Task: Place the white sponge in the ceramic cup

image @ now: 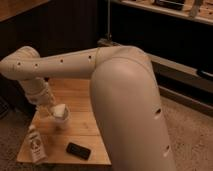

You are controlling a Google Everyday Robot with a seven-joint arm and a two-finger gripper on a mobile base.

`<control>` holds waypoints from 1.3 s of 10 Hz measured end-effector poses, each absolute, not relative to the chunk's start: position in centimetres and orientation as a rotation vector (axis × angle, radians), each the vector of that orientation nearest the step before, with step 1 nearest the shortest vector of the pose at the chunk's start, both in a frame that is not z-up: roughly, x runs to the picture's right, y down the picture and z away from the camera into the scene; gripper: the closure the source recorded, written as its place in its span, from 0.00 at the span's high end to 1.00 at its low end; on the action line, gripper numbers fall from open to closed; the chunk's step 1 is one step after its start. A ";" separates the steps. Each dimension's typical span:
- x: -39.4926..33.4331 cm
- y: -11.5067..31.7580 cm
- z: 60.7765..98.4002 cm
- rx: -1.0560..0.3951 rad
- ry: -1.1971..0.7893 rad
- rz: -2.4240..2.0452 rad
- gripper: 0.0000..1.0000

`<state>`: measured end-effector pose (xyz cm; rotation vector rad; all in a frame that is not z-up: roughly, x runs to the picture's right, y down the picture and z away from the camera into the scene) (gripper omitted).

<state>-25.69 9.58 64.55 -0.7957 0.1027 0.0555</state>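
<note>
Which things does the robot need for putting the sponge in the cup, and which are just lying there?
For the job: ceramic cup; white sponge, seemingly at the cup's mouth; gripper, right beside the cup.
Just lying about: white bottle; flat black object, both on the wooden table.

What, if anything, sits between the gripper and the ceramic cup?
Nothing visible. The gripper is right at the ceramic cup on the wooden table. The white bottle and the black flat object lie nearer the front edge, off the path. The white sponge can be seen at the cup's mouth here.
</note>
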 end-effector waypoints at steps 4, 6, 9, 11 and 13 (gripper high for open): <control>-25.2 9.1 66.2 -0.772 0.137 0.050 0.22; -24.9 8.9 66.6 -0.755 0.138 0.048 0.04; -24.7 8.5 66.6 -0.748 0.074 0.057 0.00; -24.7 8.5 66.5 -0.749 0.019 0.074 0.00; -24.2 8.3 66.7 -0.752 -0.006 0.091 0.00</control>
